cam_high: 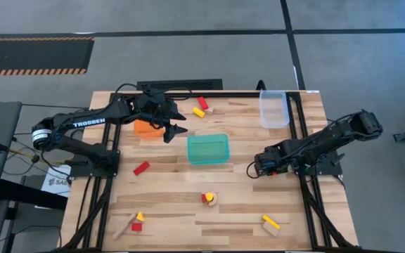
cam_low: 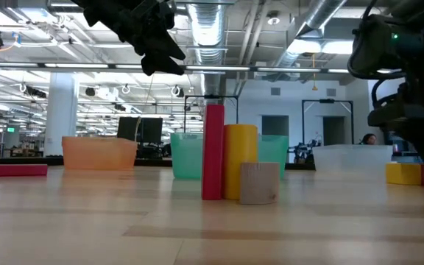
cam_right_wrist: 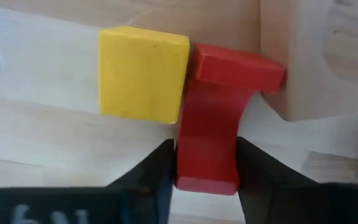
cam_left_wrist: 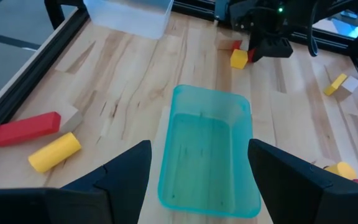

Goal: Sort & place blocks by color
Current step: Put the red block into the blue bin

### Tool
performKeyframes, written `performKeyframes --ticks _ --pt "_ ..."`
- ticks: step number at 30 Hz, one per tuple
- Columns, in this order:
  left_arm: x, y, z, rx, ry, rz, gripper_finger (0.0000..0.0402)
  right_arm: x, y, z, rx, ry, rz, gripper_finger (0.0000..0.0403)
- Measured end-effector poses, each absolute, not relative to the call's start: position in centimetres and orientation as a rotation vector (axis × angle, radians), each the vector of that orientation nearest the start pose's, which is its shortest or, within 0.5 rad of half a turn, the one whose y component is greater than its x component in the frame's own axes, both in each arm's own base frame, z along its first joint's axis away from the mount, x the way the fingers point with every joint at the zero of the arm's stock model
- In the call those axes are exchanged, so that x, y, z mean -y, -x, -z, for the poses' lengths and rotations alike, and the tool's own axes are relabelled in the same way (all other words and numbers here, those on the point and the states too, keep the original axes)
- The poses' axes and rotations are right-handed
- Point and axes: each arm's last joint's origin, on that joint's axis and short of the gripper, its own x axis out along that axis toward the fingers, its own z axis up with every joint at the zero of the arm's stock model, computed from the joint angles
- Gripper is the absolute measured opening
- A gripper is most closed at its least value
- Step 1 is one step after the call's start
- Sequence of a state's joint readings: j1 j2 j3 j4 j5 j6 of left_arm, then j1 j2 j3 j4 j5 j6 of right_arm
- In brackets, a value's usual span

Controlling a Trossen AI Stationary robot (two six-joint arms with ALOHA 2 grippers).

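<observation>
My right gripper (cam_right_wrist: 207, 171) is low at the table's right middle (cam_high: 256, 167), shut on a red block (cam_right_wrist: 209, 124). A yellow cube (cam_right_wrist: 143, 74) touches that block on one side, and a pale wooden block (cam_right_wrist: 316, 62) stands at its far end. My left gripper (cam_left_wrist: 197, 168) hangs open in the air (cam_low: 160, 51) between the orange tray (cam_high: 146, 128) and the teal tray (cam_left_wrist: 207, 149). Other blocks lie scattered: a red bar (cam_left_wrist: 27, 129), a yellow cylinder (cam_left_wrist: 55, 151), and an upright red bar, yellow cylinder and wooden cube (cam_low: 260, 182) mid-table. My right gripper pinches the red block's near end (cam_right_wrist: 207, 174) between its two fingers, one on each long side. The fingers point almost straight down onto the block and the arm comes from the table's right side. The block sits at table height, against the yellow cube.
A clear tray (cam_high: 274, 109) stands at the far right. A red bar (cam_high: 141, 168) lies left of the teal tray. Block groups lie near the front edge (cam_high: 136, 221) (cam_high: 271, 223). The black frame rails (cam_high: 301, 126) run along the table's sides.
</observation>
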State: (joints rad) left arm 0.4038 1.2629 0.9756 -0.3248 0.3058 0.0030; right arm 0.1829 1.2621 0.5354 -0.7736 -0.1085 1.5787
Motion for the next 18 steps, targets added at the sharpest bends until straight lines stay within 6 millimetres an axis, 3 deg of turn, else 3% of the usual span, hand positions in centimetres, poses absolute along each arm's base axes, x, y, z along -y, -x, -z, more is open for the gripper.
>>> performKeyframes --ticks 3,6,12,18 --pt "-9.8 -25.2 -28.8 -0.575 0.206 -0.097 0.0254 -3.6 -16.8 -14.4 -1.329 -1.176 0.961 0.0121" --pt "-9.8 -25.2 -28.8 -0.576 0.206 -0.097 0.0254 -4.0 -17.9 -16.0 -1.301 -1.176 0.883 0.0121" --pt "-9.8 -25.0 -28.6 -0.598 0.214 -0.098 0.0254 -4.6 -20.2 -21.6 -1.236 -1.106 0.762 0.0124" --pt "-9.7 -24.9 -28.2 -0.616 0.235 -0.103 0.0254 -3.1 -21.0 -26.5 -1.15 -0.936 0.779 0.0137"
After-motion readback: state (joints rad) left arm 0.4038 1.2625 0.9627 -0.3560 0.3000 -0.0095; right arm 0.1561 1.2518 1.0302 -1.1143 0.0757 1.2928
